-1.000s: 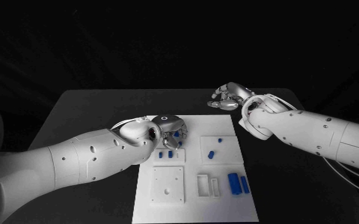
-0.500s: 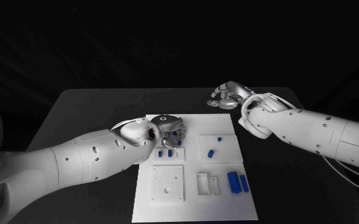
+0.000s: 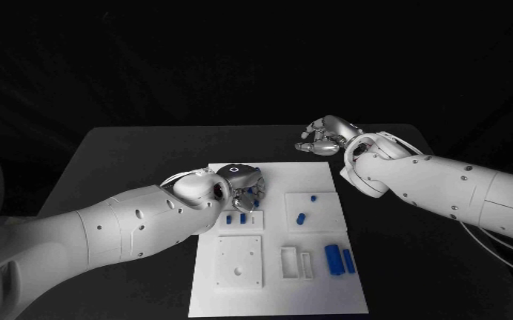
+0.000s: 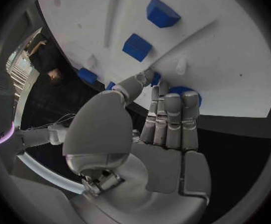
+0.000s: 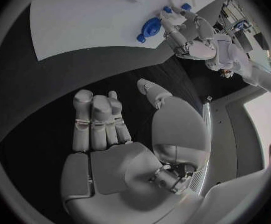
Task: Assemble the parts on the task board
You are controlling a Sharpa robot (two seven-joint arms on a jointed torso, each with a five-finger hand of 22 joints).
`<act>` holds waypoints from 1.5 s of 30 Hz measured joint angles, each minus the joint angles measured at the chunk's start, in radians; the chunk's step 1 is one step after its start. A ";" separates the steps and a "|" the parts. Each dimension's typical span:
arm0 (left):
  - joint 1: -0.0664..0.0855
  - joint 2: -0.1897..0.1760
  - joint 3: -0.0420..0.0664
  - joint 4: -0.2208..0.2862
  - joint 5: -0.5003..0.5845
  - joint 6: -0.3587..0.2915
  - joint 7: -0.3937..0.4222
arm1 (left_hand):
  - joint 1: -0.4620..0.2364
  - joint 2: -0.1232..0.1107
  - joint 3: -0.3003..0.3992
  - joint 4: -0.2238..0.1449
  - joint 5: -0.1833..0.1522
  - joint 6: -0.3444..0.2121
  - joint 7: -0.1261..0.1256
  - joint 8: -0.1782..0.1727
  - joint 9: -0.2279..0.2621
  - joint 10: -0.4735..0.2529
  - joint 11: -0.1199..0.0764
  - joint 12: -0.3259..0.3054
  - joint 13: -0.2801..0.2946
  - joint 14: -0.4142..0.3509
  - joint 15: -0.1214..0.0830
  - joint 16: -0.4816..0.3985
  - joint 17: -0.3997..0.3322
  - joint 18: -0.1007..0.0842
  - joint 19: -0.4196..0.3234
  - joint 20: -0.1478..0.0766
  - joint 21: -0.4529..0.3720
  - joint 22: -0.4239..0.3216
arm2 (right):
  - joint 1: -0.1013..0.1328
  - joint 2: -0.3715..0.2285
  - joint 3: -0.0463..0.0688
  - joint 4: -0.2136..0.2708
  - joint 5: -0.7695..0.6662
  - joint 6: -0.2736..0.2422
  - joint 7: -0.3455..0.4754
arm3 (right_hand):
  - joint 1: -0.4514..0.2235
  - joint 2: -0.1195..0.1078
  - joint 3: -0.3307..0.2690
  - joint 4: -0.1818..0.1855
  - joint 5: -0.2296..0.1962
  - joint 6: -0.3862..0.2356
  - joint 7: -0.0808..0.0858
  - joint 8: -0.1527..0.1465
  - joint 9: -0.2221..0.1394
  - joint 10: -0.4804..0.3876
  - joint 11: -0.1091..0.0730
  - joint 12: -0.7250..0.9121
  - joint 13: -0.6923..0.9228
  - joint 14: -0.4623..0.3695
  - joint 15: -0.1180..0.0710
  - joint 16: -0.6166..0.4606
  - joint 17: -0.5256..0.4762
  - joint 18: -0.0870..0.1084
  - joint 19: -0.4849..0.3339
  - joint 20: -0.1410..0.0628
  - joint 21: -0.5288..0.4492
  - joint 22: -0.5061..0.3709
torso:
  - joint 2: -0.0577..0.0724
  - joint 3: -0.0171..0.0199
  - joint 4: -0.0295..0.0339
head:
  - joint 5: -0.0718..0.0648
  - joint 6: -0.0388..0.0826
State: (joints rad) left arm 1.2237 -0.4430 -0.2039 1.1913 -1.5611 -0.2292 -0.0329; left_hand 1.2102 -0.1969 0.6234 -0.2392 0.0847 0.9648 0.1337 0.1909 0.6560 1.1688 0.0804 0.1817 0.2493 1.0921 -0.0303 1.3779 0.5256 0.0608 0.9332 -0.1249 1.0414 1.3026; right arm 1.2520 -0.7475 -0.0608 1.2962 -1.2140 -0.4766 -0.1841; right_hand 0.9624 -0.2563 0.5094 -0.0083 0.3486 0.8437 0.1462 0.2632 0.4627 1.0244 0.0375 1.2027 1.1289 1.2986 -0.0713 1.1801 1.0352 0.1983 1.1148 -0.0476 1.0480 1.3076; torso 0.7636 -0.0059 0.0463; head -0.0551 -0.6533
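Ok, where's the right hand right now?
In the head view the right hand hangs over bare black table just beyond the task board's far right corner, holding nothing, well clear of the left hand.

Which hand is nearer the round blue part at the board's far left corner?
Left. The left hand is over the board, fingers at the round blue part. The right hand hovers over bare table beyond the board's far right corner.

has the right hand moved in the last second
No. The right hand hangs at the same spot beyond the task board's far edge.
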 measured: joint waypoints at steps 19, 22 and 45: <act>-0.001 0.013 0.003 -0.018 -0.002 0.003 -0.003 | -0.004 0.038 -0.003 0.003 0.000 0.055 -0.023 0.025 -0.011 0.060 -0.020 -0.013 -0.001 0.021 -0.018 0.012 -0.006 0.000 0.012 -0.009 0.010 0.004 | 0.000 -0.001 0.000 0.003 0.000 0.000 0.000 | 0.000 0.000 0.000 0.000 0.000 0.004 -0.001 0.000 0.000 0.000 0.000 0.000 0.000 0.000 0.000 0.000 0.000 0.000 0.000 0.000 0.000 0.000 | 0.000 0.0000 -0.0001 | -0.004 -0.004; -0.001 0.013 0.003 -0.017 -0.004 0.005 -0.004 | 0.004 0.046 0.004 -0.005 -0.001 0.067 -0.027 0.031 -0.012 0.075 -0.033 -0.011 0.008 0.026 -0.023 0.012 -0.006 0.000 0.013 -0.009 0.012 0.006 | 0.000 -0.001 0.000 0.003 0.000 0.000 0.000 | 0.000 0.000 0.000 0.000 0.000 0.002 0.000 0.000 0.000 0.000 0.000 0.000 0.000 0.000 0.000 0.000 0.000 0.000 0.000 0.000 0.000 0.000 | 0.000 -0.0001 -0.0001 | -0.005 -0.004; -0.011 0.002 0.002 -0.009 -0.011 -0.025 0.001 | -0.001 0.083 0.008 -0.020 -0.001 0.118 -0.044 0.052 -0.024 0.118 -0.068 -0.014 0.018 0.064 -0.053 0.027 -0.008 0.000 0.047 -0.022 0.027 0.005 | 0.000 0.000 0.000 0.003 0.000 0.000 0.001 | 0.004 0.004 0.000 0.000 0.000 0.000 0.000 0.000 0.000 0.000 0.000 0.000 -0.001 0.000 0.000 0.000 0.001 0.000 0.004 0.000 0.000 0.000 | 0.000 -0.0006 0.0006 | -0.004 -0.002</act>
State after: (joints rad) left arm 1.2123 -0.4406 -0.2015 1.1819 -1.5717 -0.2542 -0.0321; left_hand 1.2092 -0.1142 0.6315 -0.2587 0.0842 1.0830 0.0896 0.2430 0.6320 1.2865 0.0126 0.1682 0.2672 1.1558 -0.0837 1.4050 0.5176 0.0612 0.9799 -0.1467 1.0681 1.3078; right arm 1.2520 -0.7475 -0.0608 1.2992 -1.2137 -0.4763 -0.1836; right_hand 0.9664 -0.2523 0.5094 -0.0083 0.3485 0.8440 0.1463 0.2632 0.4628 1.0244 0.0375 1.2027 1.1280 1.2986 -0.0713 1.1801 1.0357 0.1983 1.1185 -0.0476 1.0480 1.3076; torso 0.7632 -0.0065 0.0469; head -0.0592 -0.6548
